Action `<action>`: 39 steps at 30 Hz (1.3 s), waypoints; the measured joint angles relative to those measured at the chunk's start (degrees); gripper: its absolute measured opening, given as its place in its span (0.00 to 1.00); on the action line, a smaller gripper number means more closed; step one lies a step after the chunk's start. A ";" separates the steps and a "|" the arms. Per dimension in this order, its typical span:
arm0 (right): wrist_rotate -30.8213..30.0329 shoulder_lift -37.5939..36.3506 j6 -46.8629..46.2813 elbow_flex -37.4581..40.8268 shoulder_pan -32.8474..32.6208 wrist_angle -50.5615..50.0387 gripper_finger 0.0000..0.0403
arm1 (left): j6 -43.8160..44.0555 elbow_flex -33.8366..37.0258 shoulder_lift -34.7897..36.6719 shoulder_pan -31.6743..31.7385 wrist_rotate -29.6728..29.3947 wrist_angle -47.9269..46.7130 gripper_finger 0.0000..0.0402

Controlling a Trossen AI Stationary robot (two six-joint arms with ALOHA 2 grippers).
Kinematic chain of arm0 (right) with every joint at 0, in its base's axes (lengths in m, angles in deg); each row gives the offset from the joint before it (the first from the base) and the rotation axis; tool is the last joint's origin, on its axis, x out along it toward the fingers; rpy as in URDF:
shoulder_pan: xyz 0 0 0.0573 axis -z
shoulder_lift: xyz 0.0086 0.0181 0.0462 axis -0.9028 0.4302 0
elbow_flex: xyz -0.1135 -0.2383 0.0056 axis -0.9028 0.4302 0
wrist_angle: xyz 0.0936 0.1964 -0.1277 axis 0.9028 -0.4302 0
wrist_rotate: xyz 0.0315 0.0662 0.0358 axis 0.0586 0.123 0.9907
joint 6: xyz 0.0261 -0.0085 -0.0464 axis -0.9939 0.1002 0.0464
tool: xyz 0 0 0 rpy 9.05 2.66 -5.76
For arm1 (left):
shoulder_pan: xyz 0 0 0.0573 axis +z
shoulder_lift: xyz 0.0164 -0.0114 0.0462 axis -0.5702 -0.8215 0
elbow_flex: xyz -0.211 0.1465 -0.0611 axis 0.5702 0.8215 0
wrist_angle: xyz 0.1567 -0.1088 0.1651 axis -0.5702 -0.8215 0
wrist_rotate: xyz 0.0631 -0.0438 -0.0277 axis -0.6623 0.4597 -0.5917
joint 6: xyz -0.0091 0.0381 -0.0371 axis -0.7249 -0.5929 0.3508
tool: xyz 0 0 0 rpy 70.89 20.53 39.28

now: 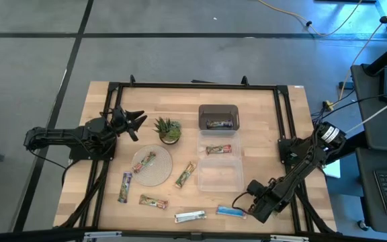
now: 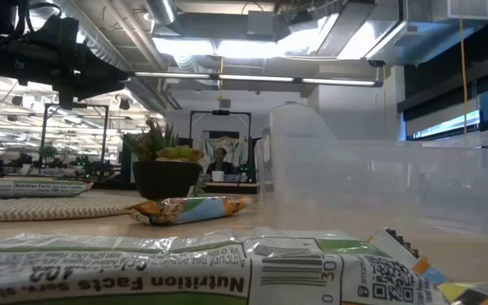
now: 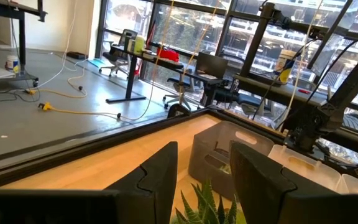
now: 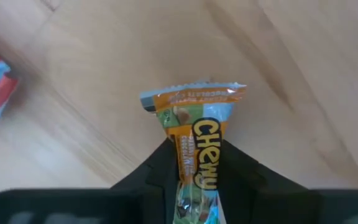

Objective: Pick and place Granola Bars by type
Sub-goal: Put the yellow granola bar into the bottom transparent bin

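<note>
The right gripper is clamped on an orange-and-green Chewy granola bar, which sticks out ahead of its fingertips just above the bench. The left gripper hangs open beside the potted plant, holding nothing.

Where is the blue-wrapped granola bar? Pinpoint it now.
In the high view, the flat blue-wrapped granola bar lies at the wooden table's near edge, right of the silver-white bar, just left of the right gripper.
</note>
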 joint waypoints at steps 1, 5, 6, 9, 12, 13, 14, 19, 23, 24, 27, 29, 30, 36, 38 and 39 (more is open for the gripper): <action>-0.17 -0.25 0.72 -0.46 -0.14 -0.45 0.23 | -0.02 0.00 0.01 0.01 0.00 -0.01 0.35; -0.23 -0.99 2.02 -2.09 -1.05 -5.61 0.24 | -0.02 0.00 0.00 0.01 0.00 0.00 0.35; -0.18 -1.64 1.96 -2.54 -1.36 -6.82 0.24 | -0.02 0.00 0.01 0.00 0.00 0.04 0.35; -0.20 -3.79 1.66 -3.64 -1.82 -8.42 0.23 | 0.02 0.00 -0.01 -0.01 0.00 0.12 0.35; -3.15 -7.02 2.10 -4.12 -1.81 -9.50 0.22 | 2.11 0.00 -0.01 0.01 0.00 0.18 0.35; -4.29 -8.39 2.21 -4.19 -1.76 -9.39 0.22 | 3.09 0.00 0.01 0.01 -0.02 0.20 0.35; -5.42 -9.70 2.32 -4.27 -1.57 -9.74 0.22 | 4.08 0.00 0.01 0.01 -0.01 0.19 0.35; -11.27 -16.55 4.89 -4.23 0.54 -11.46 0.23 | 5.99 0.00 -0.01 0.00 -0.02 0.18 0.35; -17.03 -21.05 11.65 -4.23 4.22 -10.46 0.22 | 6.00 0.00 0.01 0.00 -0.02 0.19 0.35; -18.20 -21.85 14.48 -4.23 5.41 -9.77 0.22 | 5.99 0.00 0.00 0.01 -0.03 0.19 0.35; -19.58 -23.06 24.33 -4.29 9.90 -6.97 0.22 | 5.99 0.00 0.01 -0.01 -0.04 0.19 0.35; -19.51 -23.06 30.94 -4.29 13.35 -4.55 0.22 | 5.99 0.00 0.01 0.00 -0.04 0.19 0.35; -19.31 -23.03 34.29 -4.29 15.06 -3.14 0.22 | 5.99 0.00 -0.01 0.01 -0.04 0.19 0.35; -16.62 -21.74 50.57 -4.31 23.86 8.15 0.22 | 5.97 0.00 0.01 0.00 -0.04 0.18 0.35; -15.69 -20.73 54.60 -4.32 25.83 11.82 0.22 | 5.99 0.00 0.00 -0.01 -0.04 0.19 0.35; -14.96 -20.17 56.40 -4.32 26.67 13.66 0.22 | 5.97 0.00 0.01 0.01 -0.03 0.17 0.35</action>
